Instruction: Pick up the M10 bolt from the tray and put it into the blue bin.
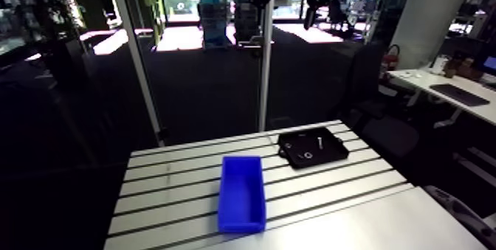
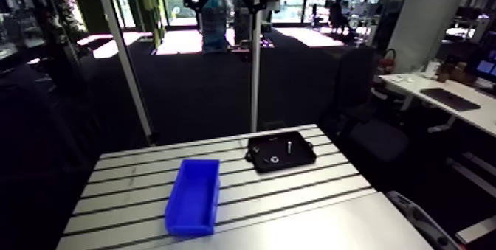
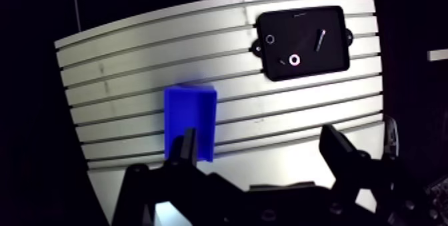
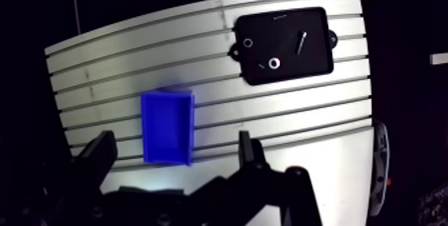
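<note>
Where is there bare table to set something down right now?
Bare slotted aluminium table lies wide on the side of the blue plastic bin away from the black tray, narrower between the two. Crowded only inside the tray.

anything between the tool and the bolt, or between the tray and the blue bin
Nothing visible. The open tool hangs high above the table; the bolt lies uncovered in the black tray, and only bare table separates tray from blue bin.
</note>
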{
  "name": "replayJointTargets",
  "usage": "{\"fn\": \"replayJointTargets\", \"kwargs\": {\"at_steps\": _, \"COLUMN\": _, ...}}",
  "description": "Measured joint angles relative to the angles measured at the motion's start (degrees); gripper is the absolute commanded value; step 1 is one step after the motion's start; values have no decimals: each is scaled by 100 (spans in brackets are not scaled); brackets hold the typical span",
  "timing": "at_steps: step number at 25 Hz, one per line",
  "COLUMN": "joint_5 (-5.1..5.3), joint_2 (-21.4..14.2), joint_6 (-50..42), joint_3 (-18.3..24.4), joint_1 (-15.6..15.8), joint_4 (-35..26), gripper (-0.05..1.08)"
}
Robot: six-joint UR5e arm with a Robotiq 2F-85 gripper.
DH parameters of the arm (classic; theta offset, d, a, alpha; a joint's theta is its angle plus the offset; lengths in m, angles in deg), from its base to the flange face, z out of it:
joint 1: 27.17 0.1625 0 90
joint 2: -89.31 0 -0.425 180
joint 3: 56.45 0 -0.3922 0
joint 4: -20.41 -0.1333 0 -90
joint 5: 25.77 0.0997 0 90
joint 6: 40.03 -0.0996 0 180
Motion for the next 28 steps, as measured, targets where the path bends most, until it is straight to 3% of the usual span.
{"fn": "replayJointTargets", "kwargs": {"at_steps": 14, "joint_5": 15, "joint_2": 608, "joint_6": 95, "joint_3": -142, "joint_1": -820, "joint_4": 567, "gripper": 1}}
{"fn": "replayJointTargets", "kwargs": {"at_steps": 28, "joint_5": 2, "joint_2": 1504, "joint_6": 93, "joint_3": -148, "joint_1": -1004, "joint_4": 1177, "gripper": 1}}
